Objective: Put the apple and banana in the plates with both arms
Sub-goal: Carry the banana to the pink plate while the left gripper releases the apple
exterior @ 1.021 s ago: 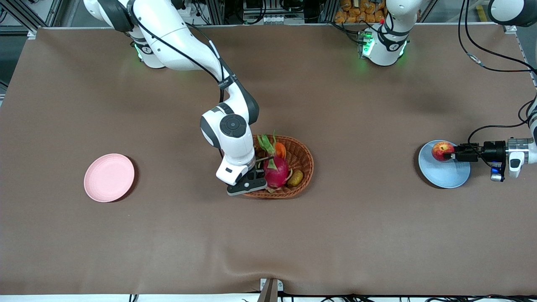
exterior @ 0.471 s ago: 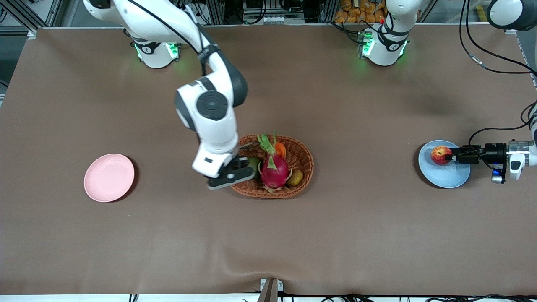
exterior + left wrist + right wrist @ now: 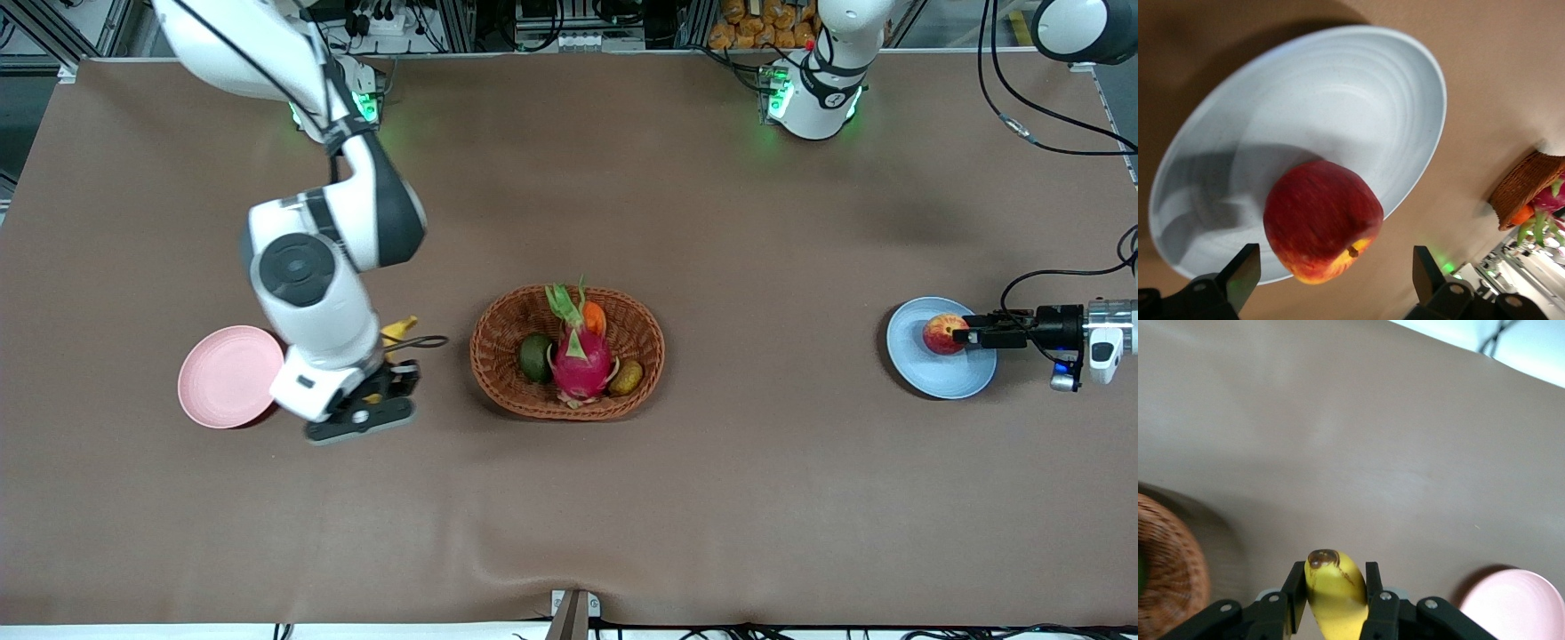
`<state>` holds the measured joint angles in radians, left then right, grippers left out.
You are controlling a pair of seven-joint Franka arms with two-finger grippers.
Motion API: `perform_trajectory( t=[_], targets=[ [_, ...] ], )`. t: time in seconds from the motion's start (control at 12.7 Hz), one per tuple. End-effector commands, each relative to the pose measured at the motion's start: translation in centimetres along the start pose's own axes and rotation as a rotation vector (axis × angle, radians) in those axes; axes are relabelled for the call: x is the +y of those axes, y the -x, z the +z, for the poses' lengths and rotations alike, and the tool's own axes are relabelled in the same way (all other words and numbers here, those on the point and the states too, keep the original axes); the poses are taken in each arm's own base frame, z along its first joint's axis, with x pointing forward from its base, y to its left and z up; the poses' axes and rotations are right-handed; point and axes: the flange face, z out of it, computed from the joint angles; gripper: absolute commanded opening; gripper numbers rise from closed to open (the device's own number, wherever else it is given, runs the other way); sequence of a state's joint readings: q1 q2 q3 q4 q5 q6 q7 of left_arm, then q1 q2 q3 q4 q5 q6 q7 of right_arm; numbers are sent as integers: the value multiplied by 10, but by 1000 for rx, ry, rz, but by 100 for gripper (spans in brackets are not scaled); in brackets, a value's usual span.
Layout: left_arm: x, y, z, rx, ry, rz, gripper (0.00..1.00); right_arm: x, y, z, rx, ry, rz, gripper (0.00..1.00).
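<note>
On the desk (image 3: 711, 498), the pink plate (image 3: 227, 378) lay bare toward the right arm's end, and the right hand (image 3: 1335, 599) hung over the desk between that plate and the basket (image 3: 498, 356), its fingers (image 3: 1293, 590) clamped on the banana (image 3: 1335, 590). The basket held a dragon fruit (image 3: 582, 360) and other fruit. Toward the left arm's end, the apple (image 3: 1321, 220) sat in the blue plate (image 3: 1338, 87), with the left hand (image 3: 1331, 280) spread wide on either side of it.
</note>
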<state>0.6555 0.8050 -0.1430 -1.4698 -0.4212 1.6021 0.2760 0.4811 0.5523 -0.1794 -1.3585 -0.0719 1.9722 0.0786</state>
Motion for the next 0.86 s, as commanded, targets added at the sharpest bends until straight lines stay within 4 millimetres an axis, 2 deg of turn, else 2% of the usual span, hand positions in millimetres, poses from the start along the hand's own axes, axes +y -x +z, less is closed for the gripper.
perform_trajectory(
  t=[0.0, 0.16, 0.31, 0.39, 0.47, 0.55, 0.63, 0.79],
  targets=[
    [44, 22, -39, 22, -118, 72, 100, 84, 16, 12, -93, 5, -21, 0],
    [91, 37, -58, 44, -232, 136, 100, 154, 31, 42, -152, -1, 2, 0],
    [141, 54, -74, 79, -325, 197, 100, 209, 44, 71, -189, -8, 29, 0],
    [162, 57, -78, 90, -385, 227, 100, 226, 47, 89, -194, -9, 35, 0],
    [176, 59, -84, 106, -442, 247, 100, 239, 47, 106, -175, -5, 24, 0],
    [201, 67, -90, 128, -474, 280, 100, 254, 48, 128, -155, 1, 15, 0],
    [216, 71, -91, 139, -488, 296, 100, 264, 47, 147, -127, 4, 8, 0],
    [254, 82, -83, 148, -542, 333, 100, 260, 50, 172, -129, 4, 1, 0]
  ],
)
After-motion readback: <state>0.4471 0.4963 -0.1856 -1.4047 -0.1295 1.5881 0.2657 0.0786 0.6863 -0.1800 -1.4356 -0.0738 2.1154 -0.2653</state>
